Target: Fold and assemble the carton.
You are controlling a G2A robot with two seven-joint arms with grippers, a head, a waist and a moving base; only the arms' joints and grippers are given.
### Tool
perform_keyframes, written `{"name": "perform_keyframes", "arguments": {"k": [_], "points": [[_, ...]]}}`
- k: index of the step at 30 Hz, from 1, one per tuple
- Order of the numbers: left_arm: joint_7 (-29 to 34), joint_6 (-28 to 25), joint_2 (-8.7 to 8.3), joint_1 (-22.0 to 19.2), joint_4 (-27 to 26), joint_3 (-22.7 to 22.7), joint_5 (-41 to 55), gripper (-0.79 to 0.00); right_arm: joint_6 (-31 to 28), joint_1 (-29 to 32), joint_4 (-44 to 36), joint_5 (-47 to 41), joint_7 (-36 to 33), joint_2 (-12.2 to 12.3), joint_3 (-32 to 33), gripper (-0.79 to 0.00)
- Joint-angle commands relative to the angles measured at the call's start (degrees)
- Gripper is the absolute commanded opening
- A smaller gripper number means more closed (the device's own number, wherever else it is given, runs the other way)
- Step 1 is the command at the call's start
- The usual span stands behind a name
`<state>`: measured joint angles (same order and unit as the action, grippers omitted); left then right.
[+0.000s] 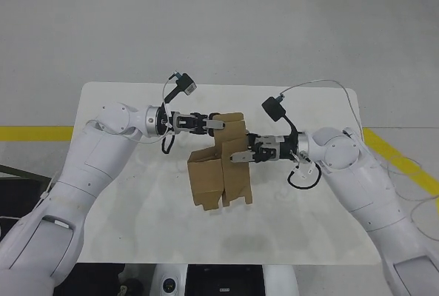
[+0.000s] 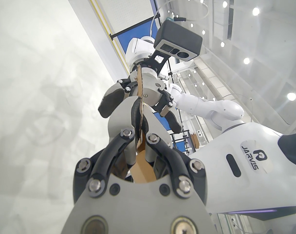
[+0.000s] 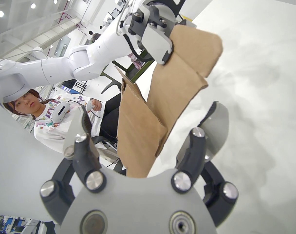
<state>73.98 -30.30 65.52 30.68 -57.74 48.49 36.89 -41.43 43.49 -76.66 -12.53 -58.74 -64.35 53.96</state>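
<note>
My left gripper (image 2: 139,115) is pinching one edge of the carton (image 1: 215,177). My right gripper (image 3: 150,110) is spread wide, one finger on either side of the carton's panel.

Top view: from overhead, facing down on the counter (image 1: 115,222). Wrist views: close range, angled upward; that behind the left gripper (image 2: 139,115) faces the right arm (image 2: 211,108), that behind the right gripper (image 3: 150,120) the left arm (image 3: 89,52). All three share the carton (image 1: 213,177).

Floor: we see grey floor (image 1: 41,44), a yellow line (image 1: 27,133) across it.
Furniture: we see a white table (image 1: 130,229).
Light: we see round ceiling lamps (image 2: 255,11) lit.
</note>
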Motion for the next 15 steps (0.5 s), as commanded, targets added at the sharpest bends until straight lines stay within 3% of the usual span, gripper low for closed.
{"name": "perform_keyframes", "arguments": {"k": [1,5,10,12,13,15], "points": [[0.0,0.0,0.11,-0.1,0.1,0.0,0.3,-0.785,-0.2,-0.1,0.3,-0.3,-0.2,-0.1,-0.3,-0.465],[0.3,0.3,0.41,0.1,-0.5,-0.1,1.7,-0.785,-0.6,-0.3,0.9,-0.5,-0.3,-0.2,-0.7,-0.557],[0.5,0.5,0.44,0.1,-1.1,-0.2,0.8,-0.785,-1.2,-0.5,1.4,-0.6,-0.3,-0.3,-1.0,-0.785],[0.3,0.3,0.41,0.2,-1.2,-0.1,0.5,-0.785,-1.3,-0.5,1.5,-0.7,-0.3,-0.3,-1.1,-0.785],[0.3,0.3,0.40,0.2,-1.3,-0.1,0.5,-0.736,-1.3,-0.6,1.6,-0.7,-0.3,-0.4,-1.2,-0.785],[0.1,0.1,0.36,0.3,-1.8,0.2,0.6,0.000,-1.2,-0.6,1.7,-0.7,-0.4,-0.4,-1.3,-0.785]]}}
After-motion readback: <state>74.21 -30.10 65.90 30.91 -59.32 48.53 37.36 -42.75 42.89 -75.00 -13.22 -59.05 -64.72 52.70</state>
